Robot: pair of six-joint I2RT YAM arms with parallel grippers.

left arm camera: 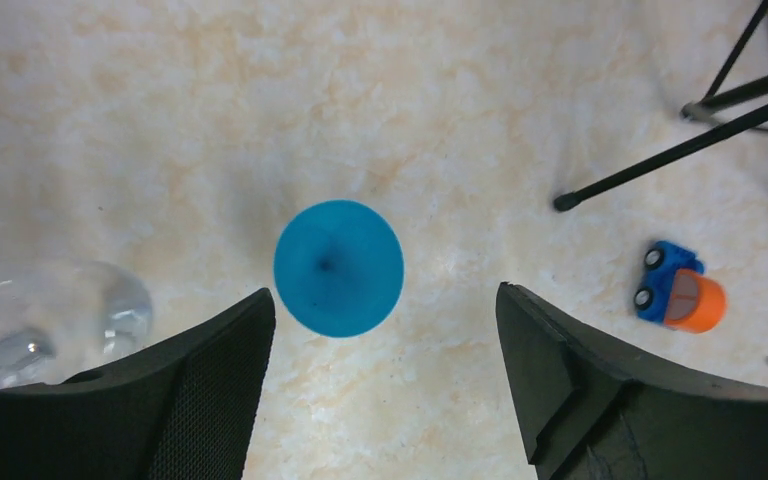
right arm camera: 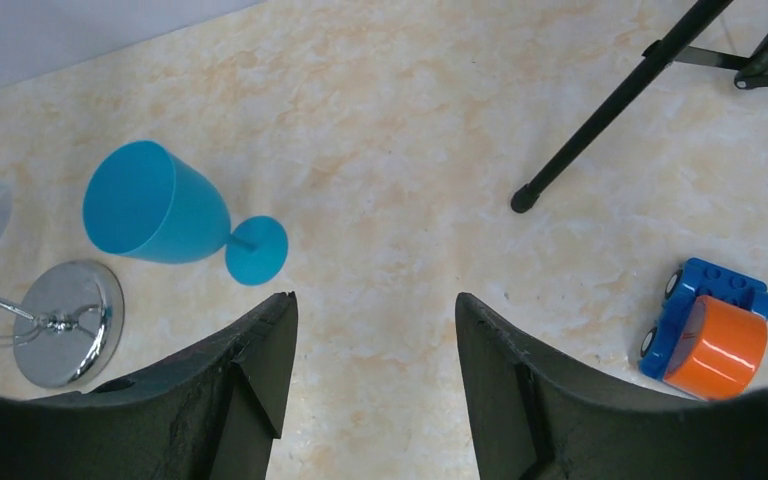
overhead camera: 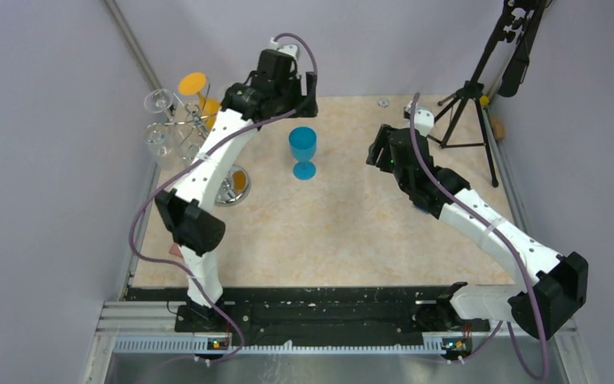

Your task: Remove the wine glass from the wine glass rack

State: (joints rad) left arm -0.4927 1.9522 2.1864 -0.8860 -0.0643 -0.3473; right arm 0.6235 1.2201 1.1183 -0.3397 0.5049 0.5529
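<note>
A: Far left first. What's seen at the rack (overhead camera: 196, 120)?
B: Clear glasses (overhead camera: 158, 100) and an orange glass (overhead camera: 193, 83) are hung on it. The L arm (overhead camera: 208, 164) is stretched right across it in the top view.
A: Risk there?
B: Yes. If the arm is pulled back low, a loop arm could be snagged and the rack tipped, w/ the hung glasses shaken off.
A: L gripper (left arm camera: 385, 297)?
B: Spread wide, nothing pinched. It's held above the blue glass (overhead camera: 303, 152). The bowl is seen from above btwn the fingers, and no contact is shown.
A: So the glass is where?
B: Stood upright on the table (overhead camera: 352, 232), approx. mid-field, well apart from the rack. The task is judged as good as done.
A: What could be spoiled?
B: The glass could be knocked over if the gripper is swung sideways before being raised. W/ a tall stem and narrow foot, it'd be tipped easily.
A: R gripper (right arm camera: 375, 300)?
B: Also spread and empty, held over bare table to the right of the glass.
A: Further right?
B: A toy car (right arm camera: 708, 330) and a tripod (overhead camera: 468, 104) leg are found close by. Either could be clipped if that gripper is swept outward.
</note>
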